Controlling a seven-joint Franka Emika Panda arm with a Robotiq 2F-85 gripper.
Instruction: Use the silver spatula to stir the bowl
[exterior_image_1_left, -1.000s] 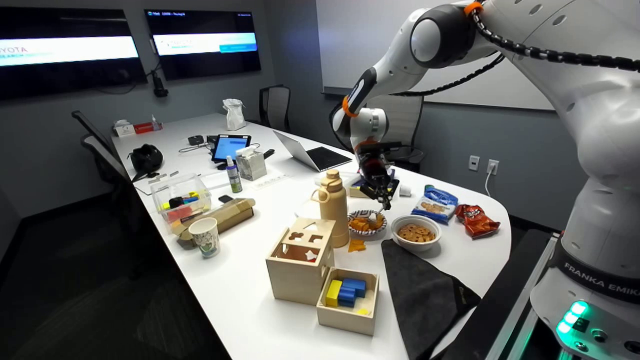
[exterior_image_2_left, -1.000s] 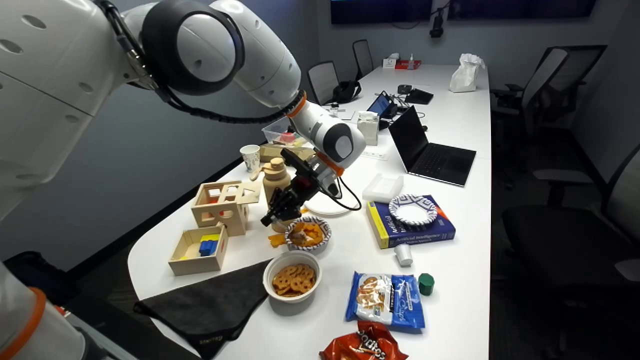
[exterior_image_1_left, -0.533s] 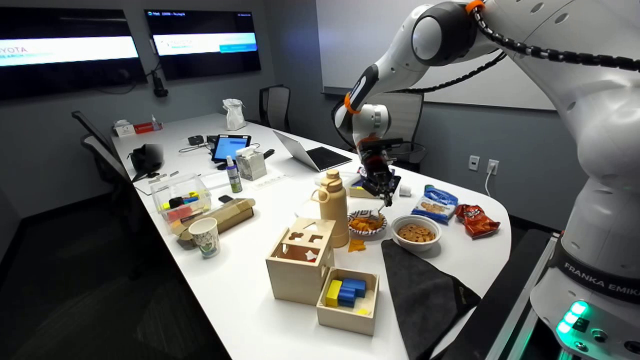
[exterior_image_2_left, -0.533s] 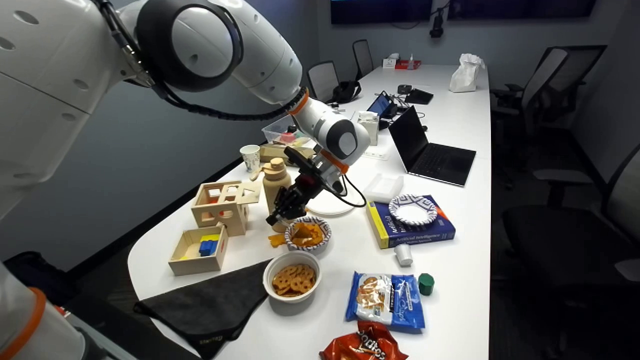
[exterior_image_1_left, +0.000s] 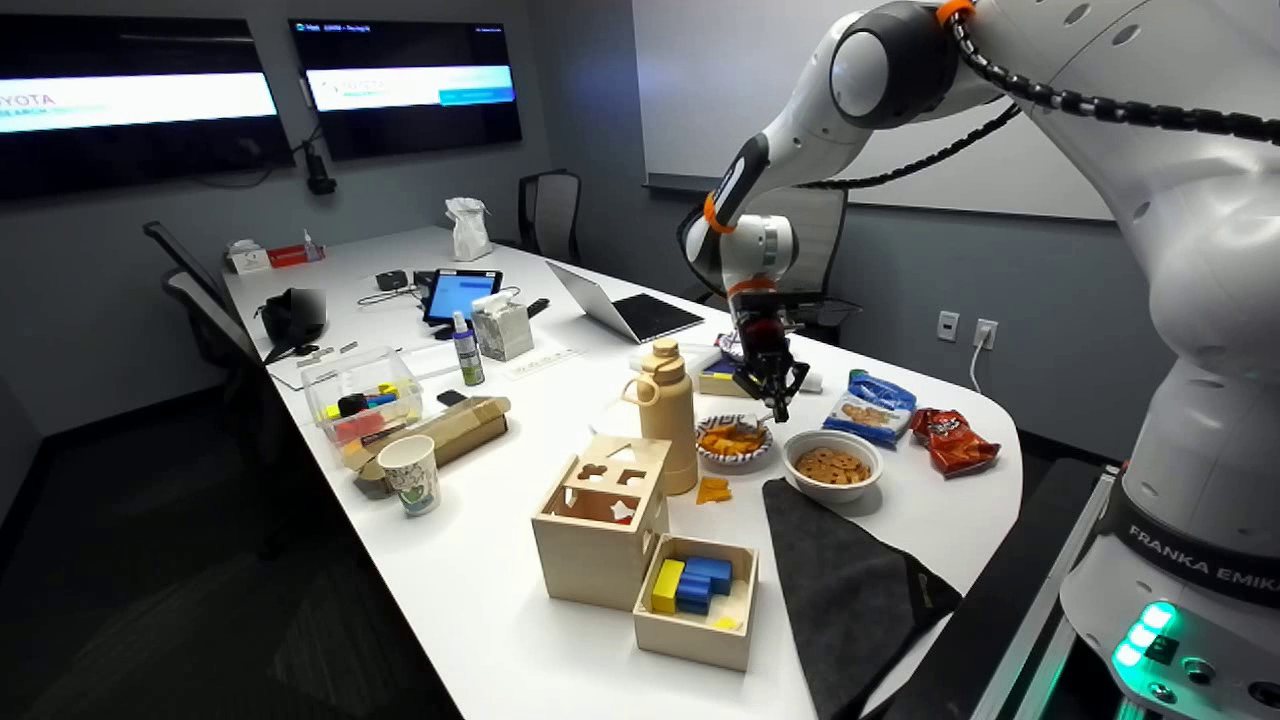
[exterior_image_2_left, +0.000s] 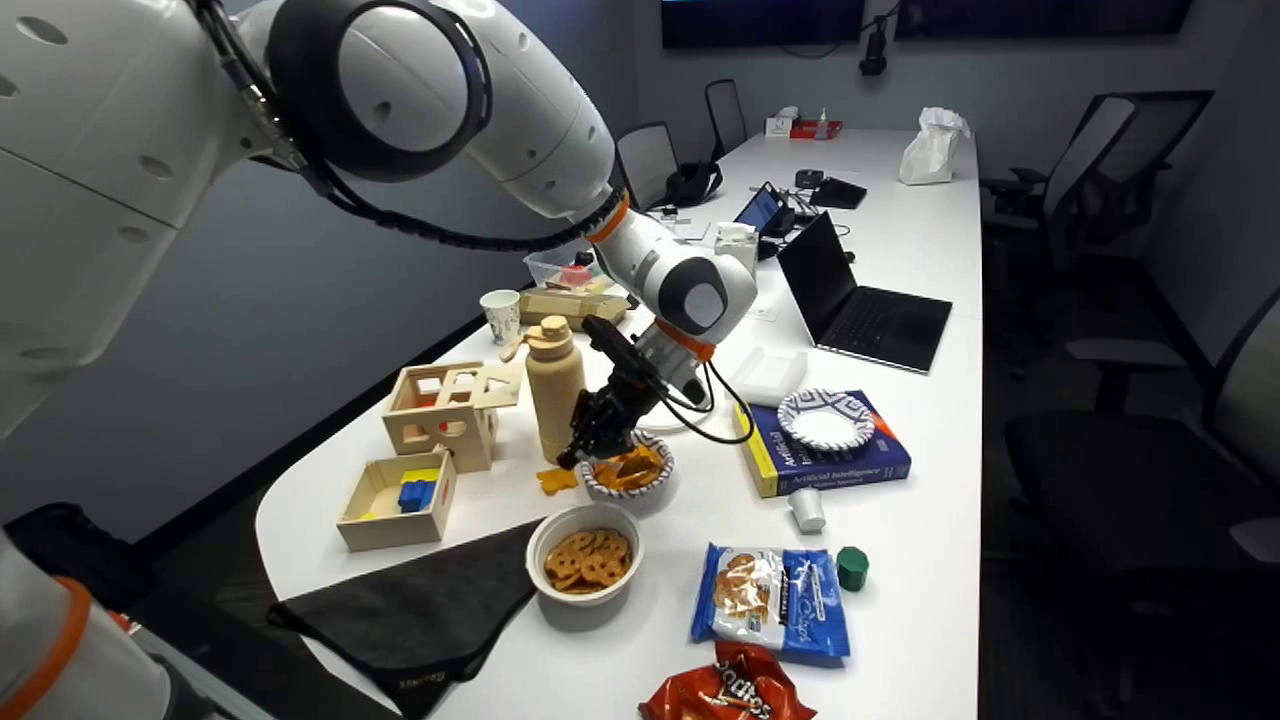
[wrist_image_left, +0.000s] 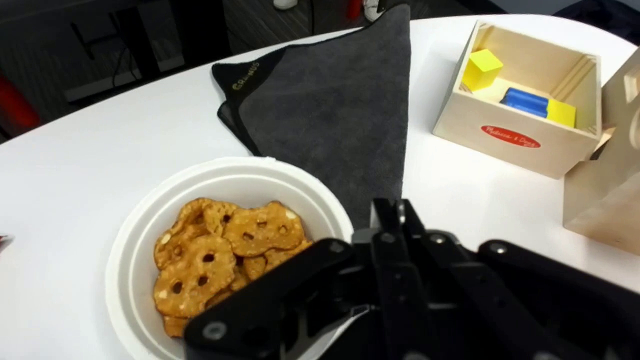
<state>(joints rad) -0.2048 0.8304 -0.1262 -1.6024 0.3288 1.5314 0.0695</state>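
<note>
The patterned paper bowl (exterior_image_1_left: 734, 462) holds orange chips (exterior_image_1_left: 730, 438) and stands beside the tan bottle; the bowl also shows in an exterior view (exterior_image_2_left: 665, 470). My gripper (exterior_image_1_left: 780, 410) is shut on the handle of the silver spatula (exterior_image_1_left: 764, 419), just above the bowl's rim. The gripper also shows in an exterior view (exterior_image_2_left: 568, 458). The spatula slants from the fingertips into the bowl, its blade among the chips and partly hidden. In the wrist view a thin silver piece of the spatula (wrist_image_left: 401, 211) shows between the gripper's fingertips (wrist_image_left: 392, 205); the patterned bowl is out of view there.
The tan bottle (exterior_image_1_left: 668, 425) stands close beside the bowl. A white bowl of pretzel crisps (exterior_image_1_left: 835, 492) stands near it. A black cloth (exterior_image_1_left: 850, 590), a wooden shape box (exterior_image_1_left: 595, 560) and loose chips (exterior_image_2_left: 556, 482) lie around. A book (exterior_image_2_left: 820, 470) bears another plate.
My gripper has moved with the spatula across the bowl, away from the bottle. The patterned bowl has shifted slightly the same way. The spatula's blade now lies lower among the chips.
</note>
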